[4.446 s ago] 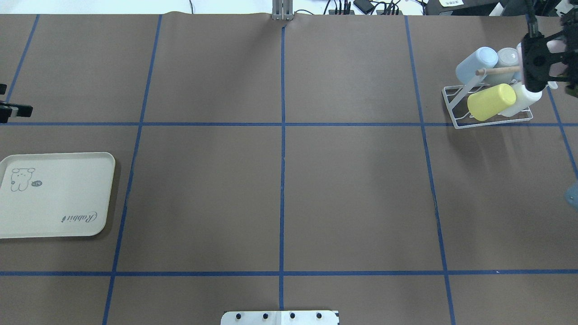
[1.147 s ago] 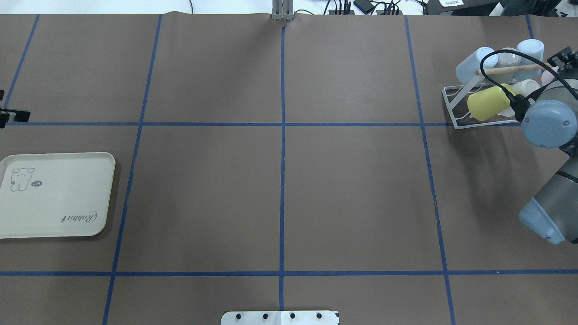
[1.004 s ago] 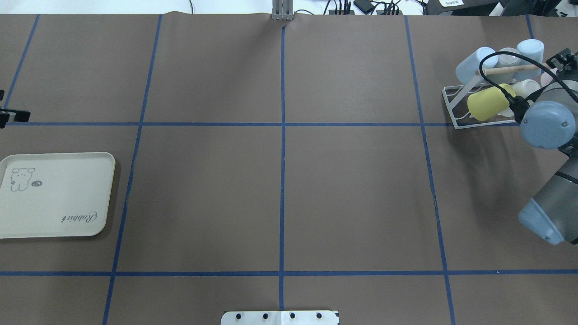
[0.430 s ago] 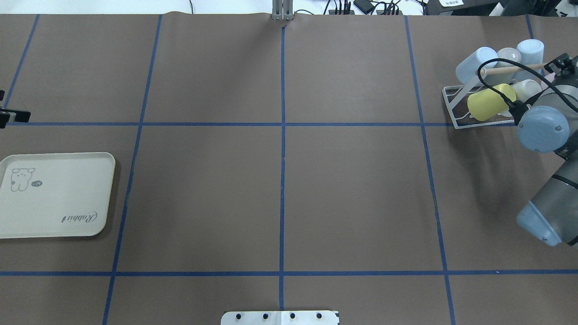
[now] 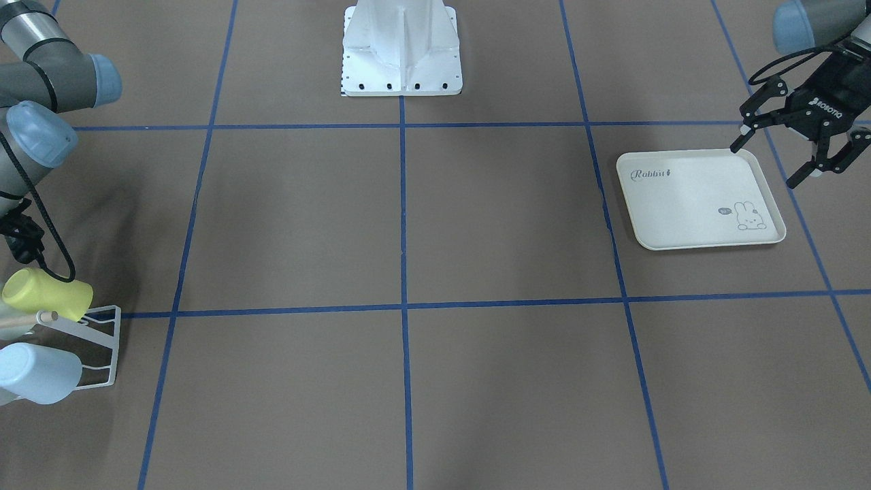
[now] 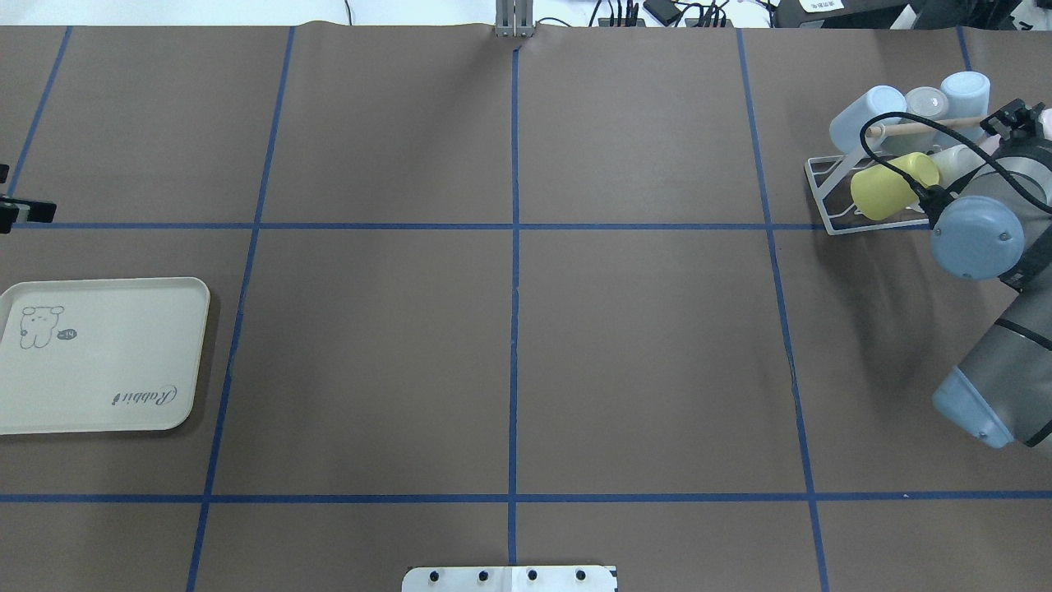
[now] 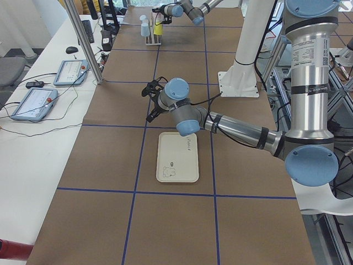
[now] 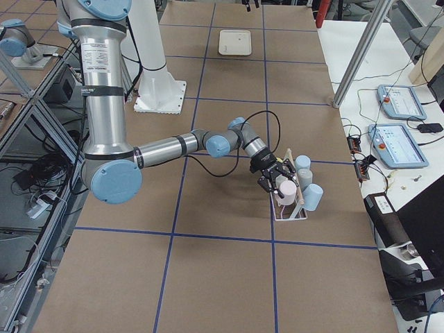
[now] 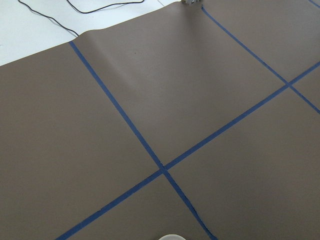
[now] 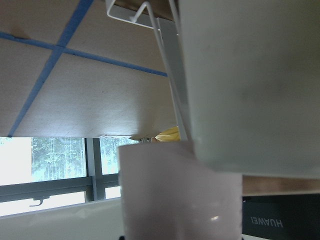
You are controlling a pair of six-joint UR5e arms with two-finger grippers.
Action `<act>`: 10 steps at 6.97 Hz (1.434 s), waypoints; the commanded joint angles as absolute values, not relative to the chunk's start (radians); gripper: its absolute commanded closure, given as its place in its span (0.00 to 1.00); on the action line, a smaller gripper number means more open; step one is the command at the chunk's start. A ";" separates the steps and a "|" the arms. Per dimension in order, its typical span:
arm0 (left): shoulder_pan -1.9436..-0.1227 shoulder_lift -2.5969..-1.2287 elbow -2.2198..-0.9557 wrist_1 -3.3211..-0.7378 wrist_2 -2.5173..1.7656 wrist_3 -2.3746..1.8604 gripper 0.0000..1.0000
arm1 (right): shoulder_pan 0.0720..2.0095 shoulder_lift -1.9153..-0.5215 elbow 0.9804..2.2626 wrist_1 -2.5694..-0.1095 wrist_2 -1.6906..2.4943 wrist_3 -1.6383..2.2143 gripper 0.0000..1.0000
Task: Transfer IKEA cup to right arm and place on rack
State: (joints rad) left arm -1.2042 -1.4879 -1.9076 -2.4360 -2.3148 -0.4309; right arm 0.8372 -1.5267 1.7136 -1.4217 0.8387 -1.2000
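1. The right arm (image 6: 978, 238) reaches to the rack (image 6: 828, 177) at the far right part of the table (image 6: 657, 353)
2. The right gripper (image 8: 272, 182) is at the pink cup (image 8: 286, 189), at the right end of the rack
3. The right wrist camera sees the pink cup very close up, next to a white cup (image 10: 240, 75) and a thin white wire of the rack
4. The fingers of the right gripper are around the pink cup, but one cannot tell if they grip it or are off it
5. A yellow cup (image 6: 883, 193) lies tilted on the side of the rack near the robot
6. A light blue cup (image 6: 863, 122), a grey cup (image 6: 927, 103) and a second blue cup (image 6: 966, 89) sit in a row on the far side, behind the wooden peg (image 6: 912, 128)
7. The left gripper (image 5: 765, 163) hangs in the air near a cream tray (image 5: 680, 204) with a rabbit drawn on it, and does not touch it
8. Its two fingers are spread wide apart and hold nothing
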 commanded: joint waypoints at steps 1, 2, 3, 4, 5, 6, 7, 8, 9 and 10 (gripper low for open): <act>-1.204 -1.488 -1.908 -2.436 -2.316 -0.431 0.00 | 0.836 -1.525 1.712 -1.419 0.838 -1.201 0.01; -1.204 -1.488 -1.910 -2.436 -2.316 -0.431 0.00 | 0.836 -1.525 1.712 -1.419 0.836 -1.201 0.01; -1.204 -1.486 -1.910 -2.436 -2.316 -0.431 0.00 | 0.836 -1.522 1.723 -1.419 0.836 -1.200 0.01; -1.204 -1.485 -1.908 -2.436 -2.316 -0.430 0.00 | 0.839 -1.500 1.755 -1.422 0.848 -1.197 0.01; -1.206 -1.485 -1.910 -2.436 -2.316 -0.431 0.00 | 0.885 -1.493 1.793 -1.420 0.918 -1.184 0.01; -1.206 -1.485 -1.911 -2.436 -2.316 -0.431 0.00 | 1.011 -1.462 1.808 -1.420 1.159 -1.096 0.01; -1.204 -1.485 -1.908 -2.436 -2.316 -0.430 0.00 | 1.113 -1.460 1.818 -1.420 1.330 -0.983 0.01; -1.204 -1.486 -1.908 -2.436 -2.316 -0.430 0.00 | 1.173 -1.468 1.818 -1.420 1.441 -0.900 0.01; -1.204 -1.486 -1.910 -2.436 -2.316 -0.430 0.00 | 1.222 -1.480 1.815 -1.420 1.550 -0.691 0.01; -1.204 -1.486 -1.910 -2.436 -2.316 -0.430 0.00 | 1.248 -1.502 1.809 -1.420 1.660 -0.415 0.01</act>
